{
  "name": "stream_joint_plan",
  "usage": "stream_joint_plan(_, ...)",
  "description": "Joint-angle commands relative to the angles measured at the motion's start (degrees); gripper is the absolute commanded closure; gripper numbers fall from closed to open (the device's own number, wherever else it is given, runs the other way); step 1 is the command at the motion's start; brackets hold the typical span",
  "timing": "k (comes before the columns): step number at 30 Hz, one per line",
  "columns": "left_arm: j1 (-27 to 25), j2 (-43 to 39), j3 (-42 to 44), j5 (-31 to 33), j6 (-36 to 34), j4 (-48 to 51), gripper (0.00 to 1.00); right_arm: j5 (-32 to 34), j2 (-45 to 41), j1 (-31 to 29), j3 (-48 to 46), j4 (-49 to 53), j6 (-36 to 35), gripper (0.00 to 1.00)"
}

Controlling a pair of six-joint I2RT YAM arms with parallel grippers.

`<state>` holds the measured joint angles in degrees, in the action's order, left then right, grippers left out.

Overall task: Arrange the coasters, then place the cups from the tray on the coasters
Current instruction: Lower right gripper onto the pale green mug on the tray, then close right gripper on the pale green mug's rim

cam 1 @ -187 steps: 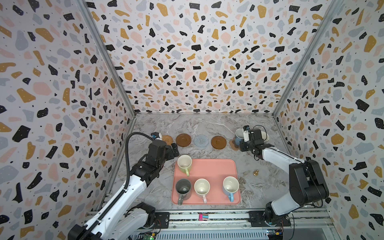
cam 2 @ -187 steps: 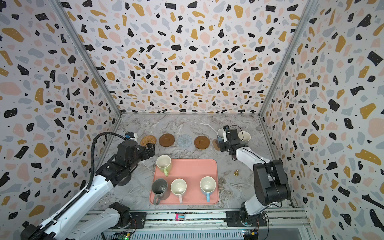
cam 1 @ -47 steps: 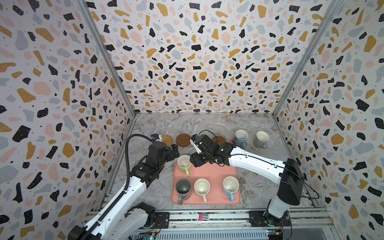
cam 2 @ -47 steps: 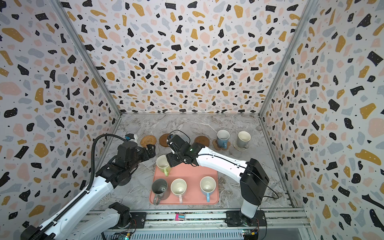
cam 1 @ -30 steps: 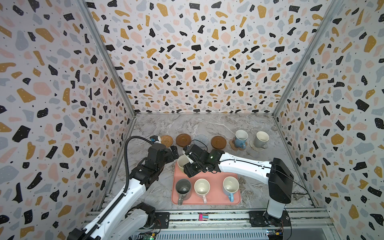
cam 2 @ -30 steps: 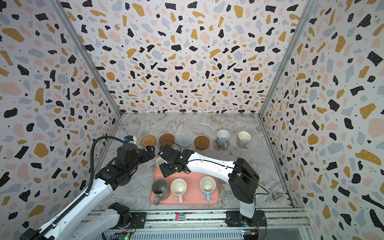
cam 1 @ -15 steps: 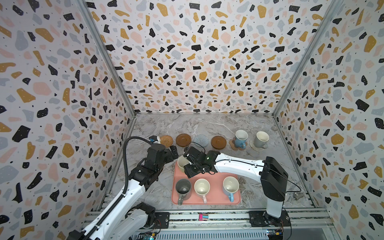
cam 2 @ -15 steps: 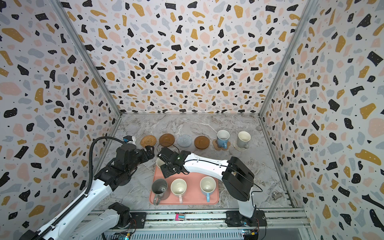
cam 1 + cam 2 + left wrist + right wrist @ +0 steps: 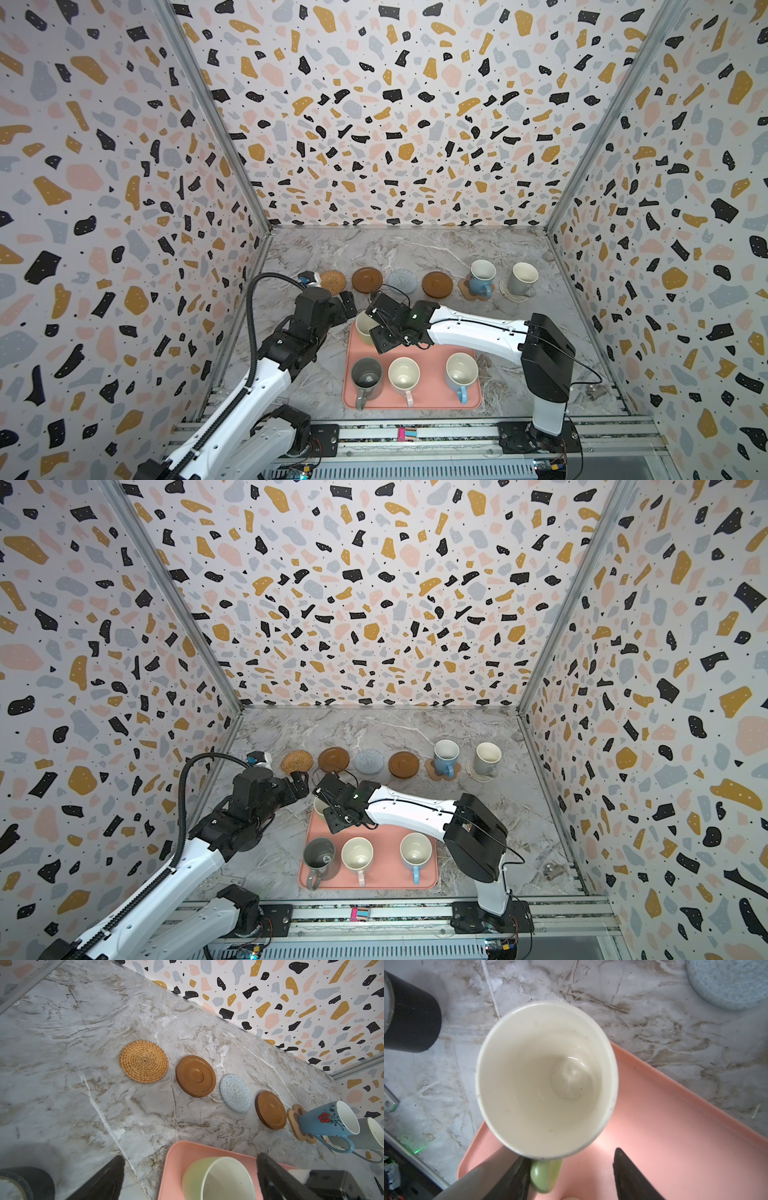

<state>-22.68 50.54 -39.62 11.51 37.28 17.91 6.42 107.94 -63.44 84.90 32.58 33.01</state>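
place: lab robot booth | cues: terrazzo-print walls (image 9: 374, 124), aluminium rail (image 9: 457, 446)

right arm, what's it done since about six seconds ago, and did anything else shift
The right gripper left the blue mug at the back right and swung across to the far left corner of the tray. Its open jaws now straddle the handle of the light green mug, not yet closed. The left gripper stayed open beside that corner. The coasters and other tray mugs have not moved.
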Motion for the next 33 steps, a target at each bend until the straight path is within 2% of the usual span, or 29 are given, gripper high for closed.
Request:
stream_joint_plan(1,-0.1,0.1,0.1,0.4,0.6,-1.5,0.00,1.8,0.2,0.3,2.3,2.1,-1.2,0.36)
stream_joint_plan(15,0.0,-0.6,0.6,1.1,0.5,-1.0,0.01,0.4,2.9,0.3,4.2,0.2,-2.2,0.41)
stream_joint_plan(20,-0.1,-1.1,1.0,1.2,0.6,-1.0,0.01,2.7,4.2,-0.3,6.2,1.9,-2.6,0.42)
stream_joint_plan(33,0.0,-2.0,1.4,1.4,0.6,-0.7,0.00,4.2,5.5,-0.7,6.9,2.6,-2.6,0.55)
